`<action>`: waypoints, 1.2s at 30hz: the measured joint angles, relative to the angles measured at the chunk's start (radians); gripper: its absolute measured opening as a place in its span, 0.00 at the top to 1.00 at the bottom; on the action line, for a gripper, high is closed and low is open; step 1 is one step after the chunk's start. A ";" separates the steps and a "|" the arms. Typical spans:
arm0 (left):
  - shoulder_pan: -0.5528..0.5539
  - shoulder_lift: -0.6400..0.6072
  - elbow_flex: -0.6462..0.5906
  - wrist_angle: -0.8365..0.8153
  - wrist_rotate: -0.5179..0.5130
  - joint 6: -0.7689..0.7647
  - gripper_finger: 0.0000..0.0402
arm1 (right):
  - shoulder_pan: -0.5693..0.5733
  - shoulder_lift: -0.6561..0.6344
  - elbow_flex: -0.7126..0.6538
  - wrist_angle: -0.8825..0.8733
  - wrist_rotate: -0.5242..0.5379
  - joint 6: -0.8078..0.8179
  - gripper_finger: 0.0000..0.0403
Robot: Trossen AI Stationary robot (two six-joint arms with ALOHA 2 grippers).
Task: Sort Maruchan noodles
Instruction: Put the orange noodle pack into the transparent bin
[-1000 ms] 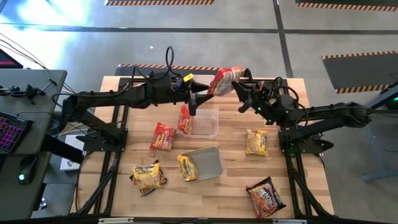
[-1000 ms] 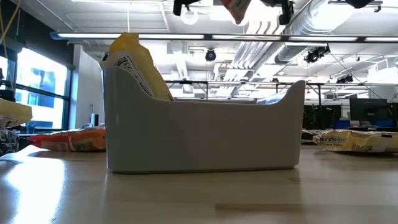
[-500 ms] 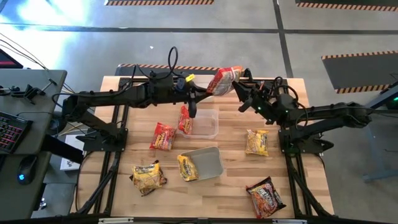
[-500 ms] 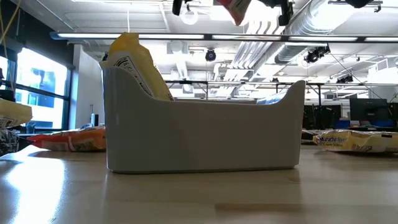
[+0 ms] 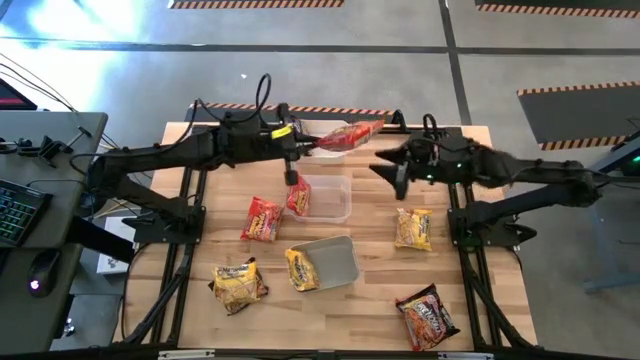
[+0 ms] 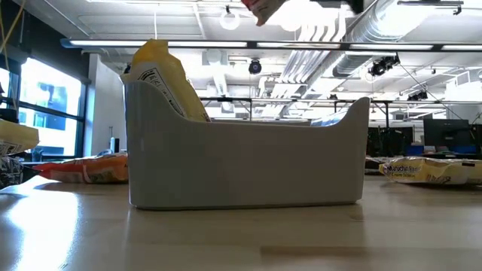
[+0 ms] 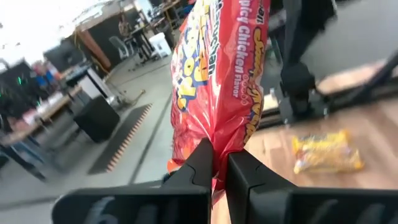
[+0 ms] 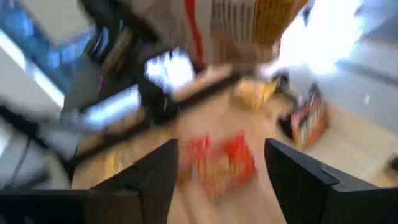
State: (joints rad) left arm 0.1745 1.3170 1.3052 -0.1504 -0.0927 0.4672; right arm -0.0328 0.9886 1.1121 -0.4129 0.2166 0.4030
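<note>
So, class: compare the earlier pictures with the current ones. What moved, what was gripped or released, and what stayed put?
A handover took place. The left gripper closed its jaws on the red noodle packet held up over the table's far side. The right gripper opened, let the packet go and drew back. The packet swung from upright to lying flatter. The packets on the table and the three tubs did not move.

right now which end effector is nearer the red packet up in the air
Left. The left end effector is shut on the red packet, holding it above the table's far edge. The right end effector is open and apart from it, off to the packet's right.
</note>
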 joint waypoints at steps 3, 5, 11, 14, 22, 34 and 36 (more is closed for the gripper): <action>-0.001 -0.015 0.000 -0.044 0.002 0.104 1.00 | 0.000 0.002 0.134 -0.222 -0.075 -0.001 0.42; -0.008 -0.017 0.000 -0.078 0.002 0.186 1.00 | 0.000 0.002 0.203 -0.316 -0.098 0.001 0.41; -0.059 0.004 0.000 -0.144 -0.026 0.459 1.00 | -0.078 0.014 0.342 -0.391 -0.270 0.065 0.41; -0.096 0.029 0.000 -0.143 -0.075 0.613 1.00 | -0.137 0.049 0.355 -0.391 -0.364 0.055 0.41; -0.190 0.111 0.000 -0.134 -0.187 0.907 1.00 | -0.279 0.251 0.350 -0.398 -0.704 -0.097 0.41; -0.260 0.134 0.000 -0.007 -0.345 0.954 1.00 | -0.431 0.385 0.350 -0.510 -0.947 -0.311 0.41; -0.267 0.129 0.000 -0.001 -0.347 0.973 1.00 | -0.459 0.384 0.350 -0.496 -1.019 -0.316 0.41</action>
State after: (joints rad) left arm -0.0924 1.4464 1.3052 -0.1515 -0.4400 1.4398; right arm -0.4920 1.3728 1.4616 -0.9084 -0.8025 0.0870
